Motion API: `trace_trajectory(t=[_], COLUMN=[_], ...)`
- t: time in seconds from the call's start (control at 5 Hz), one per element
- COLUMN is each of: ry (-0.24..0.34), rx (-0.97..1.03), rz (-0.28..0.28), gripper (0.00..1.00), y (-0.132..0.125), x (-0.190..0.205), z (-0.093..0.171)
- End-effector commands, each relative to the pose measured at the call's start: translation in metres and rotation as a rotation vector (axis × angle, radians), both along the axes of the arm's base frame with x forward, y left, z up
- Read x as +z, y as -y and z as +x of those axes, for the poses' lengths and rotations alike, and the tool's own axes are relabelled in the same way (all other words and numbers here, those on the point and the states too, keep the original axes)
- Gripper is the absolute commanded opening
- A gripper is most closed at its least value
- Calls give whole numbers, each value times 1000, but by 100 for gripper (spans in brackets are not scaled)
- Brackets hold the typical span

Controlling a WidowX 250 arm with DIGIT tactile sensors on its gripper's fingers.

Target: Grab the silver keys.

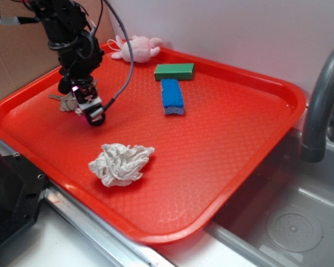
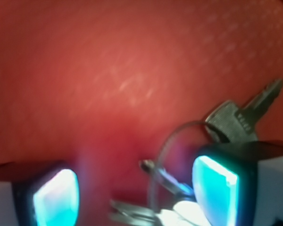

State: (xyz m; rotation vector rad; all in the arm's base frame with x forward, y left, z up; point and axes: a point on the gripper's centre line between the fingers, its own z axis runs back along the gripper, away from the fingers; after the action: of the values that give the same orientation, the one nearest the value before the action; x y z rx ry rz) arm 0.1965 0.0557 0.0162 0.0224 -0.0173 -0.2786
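Note:
The silver keys [image 1: 63, 101] lie on the red tray [image 1: 222, 144] near its far left rim, partly hidden behind my gripper [image 1: 83, 109], which is low over them. In the wrist view one key [image 2: 238, 117] points up to the right on its wire ring, and more keys lie blurred at the bottom between my fingers. My gripper [image 2: 137, 193] is open: its two glowing pads [image 2: 214, 188] stand wide apart on either side of the ring, with the right pad over part of the bunch.
On the tray are a pink plush toy [image 1: 136, 47] at the back rim, a green block [image 1: 174, 71], a blue sponge [image 1: 172, 95] and a crumpled white cloth [image 1: 121, 163]. A grey faucet [image 1: 323, 94] and a sink [image 1: 289, 222] are to the right.

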Motion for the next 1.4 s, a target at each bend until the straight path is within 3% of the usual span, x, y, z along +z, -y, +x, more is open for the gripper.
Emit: trace_trajectory(t=[0.0, 0.6, 0.8, 1.2], ry=[-13, -41, -50, -34], rx=[39, 61, 87, 84], rz=[21, 48, 54, 63], gripper=[100, 100, 5, 0], y=[-21, -27, -34, -31], x=[-9, -23, -33, -34], z=[10, 16, 21, 20])
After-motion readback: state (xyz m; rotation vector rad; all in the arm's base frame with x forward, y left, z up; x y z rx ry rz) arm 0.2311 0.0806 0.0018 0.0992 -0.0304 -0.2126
